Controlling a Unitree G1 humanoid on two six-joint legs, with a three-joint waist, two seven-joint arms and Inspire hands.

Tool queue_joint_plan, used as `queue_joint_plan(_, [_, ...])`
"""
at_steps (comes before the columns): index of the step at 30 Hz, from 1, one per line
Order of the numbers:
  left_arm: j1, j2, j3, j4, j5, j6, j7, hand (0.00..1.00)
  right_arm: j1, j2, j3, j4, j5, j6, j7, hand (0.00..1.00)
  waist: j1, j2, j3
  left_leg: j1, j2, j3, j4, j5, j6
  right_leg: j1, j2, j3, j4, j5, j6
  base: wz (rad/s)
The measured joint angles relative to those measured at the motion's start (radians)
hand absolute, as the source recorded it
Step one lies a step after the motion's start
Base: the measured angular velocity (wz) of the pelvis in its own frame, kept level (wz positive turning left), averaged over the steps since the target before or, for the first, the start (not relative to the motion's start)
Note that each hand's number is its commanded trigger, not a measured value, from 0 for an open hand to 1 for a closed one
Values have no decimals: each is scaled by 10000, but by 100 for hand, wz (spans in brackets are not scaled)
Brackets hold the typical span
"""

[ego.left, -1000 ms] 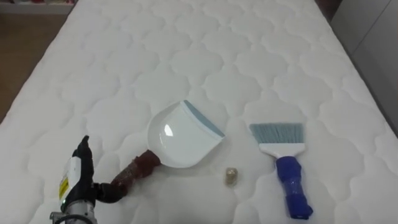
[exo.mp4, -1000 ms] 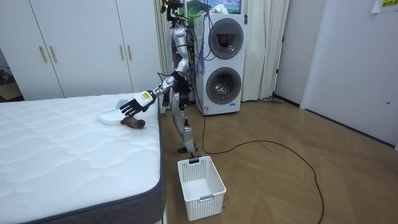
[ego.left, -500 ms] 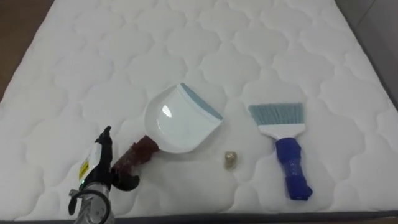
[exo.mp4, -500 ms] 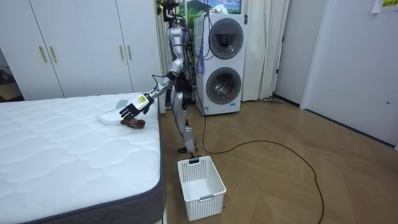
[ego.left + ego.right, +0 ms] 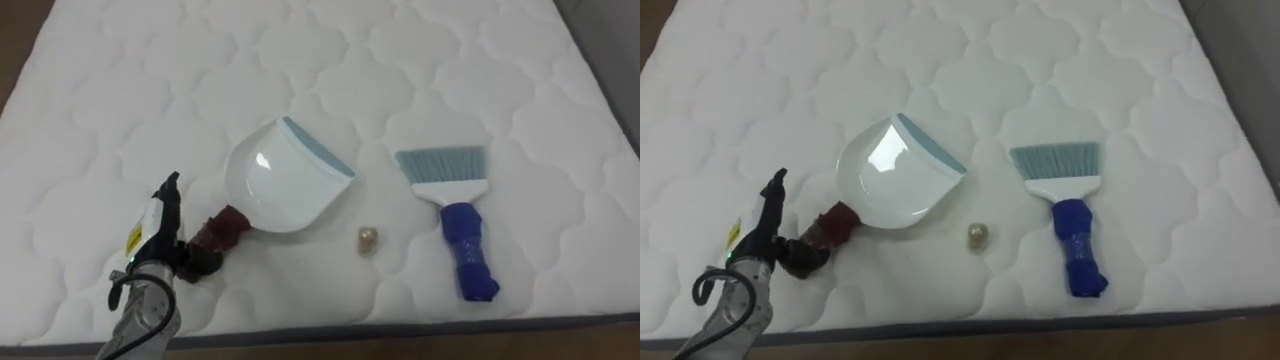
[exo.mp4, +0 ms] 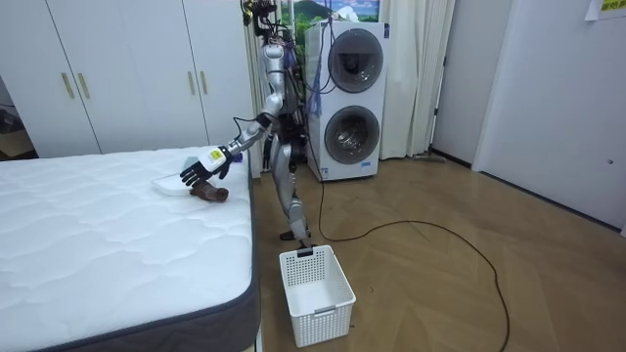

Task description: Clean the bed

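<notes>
Left eye view: our left robot hand [image 5: 152, 238] has closed in on the dustpan [image 5: 285, 180]. Its fingers are open, the thumb touches the handle [image 5: 225, 228], and it grips nothing yet. A crumb [image 5: 368, 237] and the brush [image 5: 455, 215] lie farther right on the bed [image 5: 120, 90]. We judge grasping comes next.

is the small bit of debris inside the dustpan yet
No, the debris lies on the mattress between the dustpan and the brush, outside the pan.
</notes>
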Motion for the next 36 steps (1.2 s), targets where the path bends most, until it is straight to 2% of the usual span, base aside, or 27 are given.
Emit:
queue_joint_plan(2, [-174, 8, 0, 331, 1, -42, 8, 0, -143, 2, 114, 4, 1, -9, 9, 0, -138, 41, 55, -257, -5, 53, 243, -2, 2, -208, -50, -65, 229, -56, -5, 12])
queue_joint_plan(5, [-569, 45, -12, 851, -150, -86, 35, 0, -281, -28, 150, 83, 15, -13, 25, 0, -162, 21, 121, -528, 60, 498, 416, -14, 21, -587, -148, -63, 645, -184, -24, 4])
queue_joint_plan(7, [-846, 59, -83, 1110, -401, -89, 131, 0, -404, -65, 407, 121, 20, -11, 35, 0, -163, 50, 156, -739, 95, 590, 524, -38, 49, -830, -167, -52, 862, -201, -42, 0])
queue_joint_plan(10, [-1099, 77, -211, 1368, -468, -127, 207, 0, -423, -114, 767, 157, -15, 16, 28, 0, -172, 67, 163, -951, 93, 668, 596, -44, 55, -1151, -216, -6, 1148, -211, -60, -1])
queue_joint_plan(16, [-1181, 82, -301, 1489, -1034, -159, 356, 0, -567, -132, 1230, 252, -15, 94, 15, 0, -218, 121, 202, -1552, 135, 857, 1033, -48, 60, -1871, -252, 33, 1713, -267, -163, -8])
queue_joint_plan(21, [-1523, 94, -378, 2034, -1493, -157, 678, 0, -663, -143, 1326, 313, 22, 106, -21, 0, -201, 222, 290, -1897, 156, 932, 1256, -47, 45, -2306, -332, 67, 2107, -314, -253, -2])
queue_joint_plan(23, [-1700, 106, -377, 2219, -1560, -155, 692, 0, -756, -143, 1345, 339, 90, 104, -31, 0, -208, 235, 299, -2019, 153, 967, 1304, -26, 21, -2451, -384, 41, 2173, -344, -300, -2])
queue_joint_plan(31, [-1851, 148, -416, 2220, -1961, -158, 842, 0, -885, -134, 1406, 341, 110, 93, -210, 0, -269, 219, 310, -2205, 207, 1062, 1407, -3, -19, -2615, -393, 5, 2200, -461, -369, 0])
queue_joint_plan(36, [-2065, 266, -443, 2220, -1969, -158, 842, 0, -965, -132, 1693, 360, 674, 92, -217, 0, -284, 109, 379, -2219, 207, 1099, 1430, -3, -18, -2644, -420, -1, 2313, -471, -352, 0])
